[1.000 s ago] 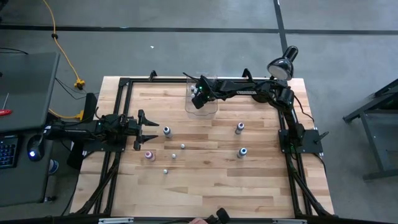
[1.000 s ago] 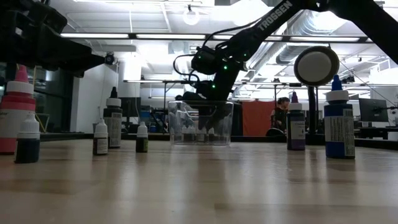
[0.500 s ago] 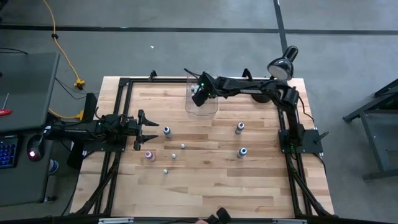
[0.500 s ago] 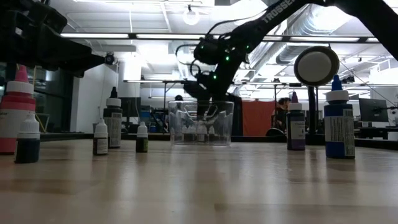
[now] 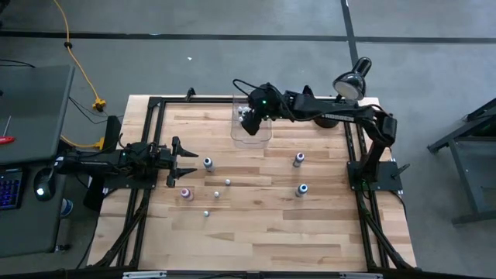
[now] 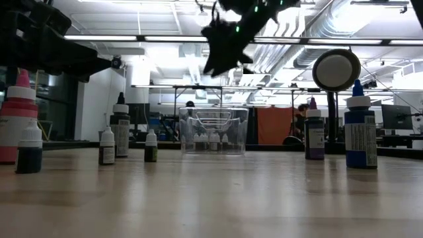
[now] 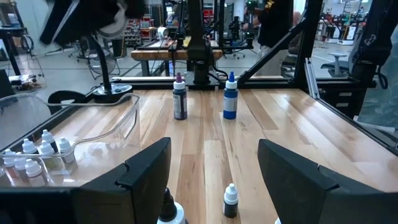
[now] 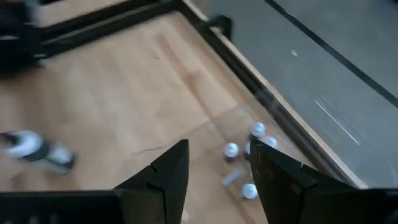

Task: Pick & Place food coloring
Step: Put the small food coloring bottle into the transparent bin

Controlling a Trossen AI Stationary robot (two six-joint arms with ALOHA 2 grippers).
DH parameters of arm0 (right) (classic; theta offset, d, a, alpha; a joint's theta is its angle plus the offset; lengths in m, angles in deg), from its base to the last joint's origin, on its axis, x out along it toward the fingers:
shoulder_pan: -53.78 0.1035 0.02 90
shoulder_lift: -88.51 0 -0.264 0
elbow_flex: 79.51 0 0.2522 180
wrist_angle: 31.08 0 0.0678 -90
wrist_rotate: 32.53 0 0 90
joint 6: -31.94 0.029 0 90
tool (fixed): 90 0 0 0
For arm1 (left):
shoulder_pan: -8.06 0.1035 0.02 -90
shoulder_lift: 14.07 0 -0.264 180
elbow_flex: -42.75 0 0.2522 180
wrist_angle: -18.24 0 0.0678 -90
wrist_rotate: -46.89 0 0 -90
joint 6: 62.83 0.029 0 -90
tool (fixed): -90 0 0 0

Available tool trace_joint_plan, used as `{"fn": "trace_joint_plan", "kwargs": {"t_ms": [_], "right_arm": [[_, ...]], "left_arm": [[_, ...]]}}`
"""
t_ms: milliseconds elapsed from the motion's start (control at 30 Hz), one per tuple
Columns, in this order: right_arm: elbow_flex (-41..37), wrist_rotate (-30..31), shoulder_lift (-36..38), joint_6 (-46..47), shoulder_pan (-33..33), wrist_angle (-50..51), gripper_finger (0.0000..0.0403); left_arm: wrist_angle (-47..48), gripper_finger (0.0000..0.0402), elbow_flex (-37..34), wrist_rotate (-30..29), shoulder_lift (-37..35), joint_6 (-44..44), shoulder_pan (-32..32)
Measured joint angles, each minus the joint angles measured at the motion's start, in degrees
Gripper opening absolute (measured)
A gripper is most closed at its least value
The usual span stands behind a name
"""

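Note:
Small white-capped food coloring bottles stand upright on the wooden table (image 5: pixel 256 232): one with a blue body (image 5: pixel 208 163) just ahead of my left gripper, a pink one (image 5: pixel 186 193), tiny ones (image 5: pixel 228 182) (image 5: pixel 206 212), a purple one (image 5: pixel 298 160) and a blue one (image 5: pixel 302 189). Several more sit inside the clear bin (image 5: pixel 252 124) (image 6: pixel 213 130) near the far edge. My right gripper (image 5: pixel 249 116) (image 6: pixel 225 46) (image 8: pixel 217 180) hangs open and empty high above the bin. My left gripper (image 5: pixel 184 161) (image 7: pixel 214 186) waits open, low at the table's left side.
A black frame (image 5: pixel 155 102) runs around the table's edges. A desk lamp (image 5: pixel 350 81) stands at the far right corner. The nearest strip of the table holds no bottles. Bottles in the bin (image 8: pixel 249 149) show between my right fingers.
My right gripper has risen straight up out of the clear bin to well above its rim, while its arm's elbow swung toward the table's right edge. The bottles in the bin stay where they were. My left arm has kept still.

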Motion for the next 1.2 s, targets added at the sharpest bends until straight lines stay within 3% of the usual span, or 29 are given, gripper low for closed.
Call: {"fn": "trace_joint_plan", "kwargs": {"t_ms": [300,467,633,867,1200], "right_arm": [[13.28,-0.6,0.27,-8.33,7.56,16.6,0.0161],[14.35,-1.26,0.11,-12.54,12.45,19.14,0.0161],[15.27,-6.08,-1.16,-11.61,15.33,19.44,0.0161],[25.46,-9.99,-8.04,-12.96,18.99,24.84,0.0162],[40.53,-20.34,-23.3,-16.75,23.64,26.94,0.0161]], "left_arm": [[0.02,0.0239,-0.01,0.02,0.0,0.0,-0.01],[0.02,0.0239,0.0,0.01,-0.01,0.0,0.01],[0.02,0.0239,0.01,0.02,0.0,0.02,-0.01],[0.04,0.0239,-0.02,0.01,0.0,0.01,0.0],[0.04,0.0239,-0.02,0.02,0.0,0.0,0.0]]}}
